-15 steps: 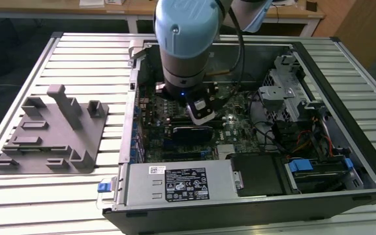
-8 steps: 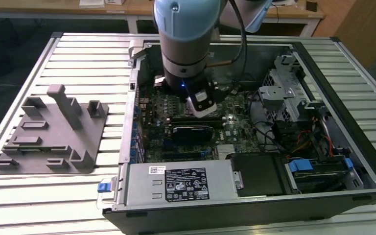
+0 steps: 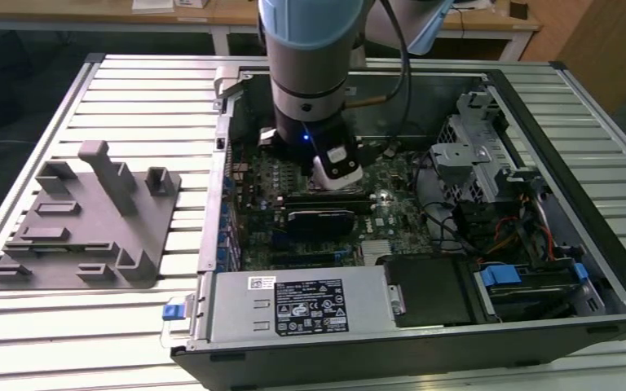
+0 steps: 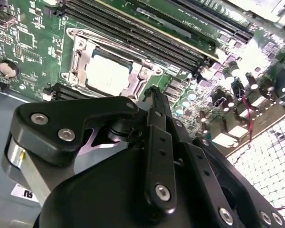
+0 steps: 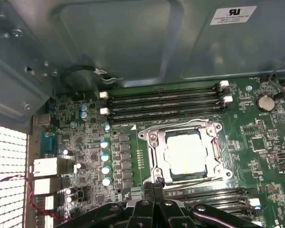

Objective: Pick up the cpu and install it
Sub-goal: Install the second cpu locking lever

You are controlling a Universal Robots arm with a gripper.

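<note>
Gripper: in the first wrist view the gripper [image 5: 154, 187] hangs over the motherboard, just beside one edge of the socket frame [image 5: 152, 142]. In the second wrist view the gripper [image 4: 154, 92] points down at the same spot.
Fingers: the fingers [image 5: 160, 192] stand together, tip against tip, with no gap to be seen. Nothing lies between them and they carry nothing. Whether the tips touch the board cannot be told.
Cpu: in both wrist views the cpu [image 5: 186, 153] lies flat inside the socket frame, silvery-white top facing up. It is apart from the fingers.
Cpu, second wrist view: the cpu [image 4: 107, 75] sits square within the metal socket frame [image 4: 78, 52].
Step in hand: judged from this layout, pick-up and placement are done and the work is at the seating stage. Whether the frame is latched over the chip cannot be told.
Next move calls for: a straight, slow path that stays off the frame edge and the memory slots [image 5: 164, 102] beside it, so the chip is not nudged.
Case wall: the grey case wall [image 5: 133, 42] rises beyond the memory slots.
Arm: in the exterior view the arm [image 3: 307, 65] reaches down into the open computer case [image 3: 574, 204].
Holder block: the grey holder block [image 3: 85, 220] rests on the desk [image 3: 128, 90], well apart, toward the exterior view's left.
</note>
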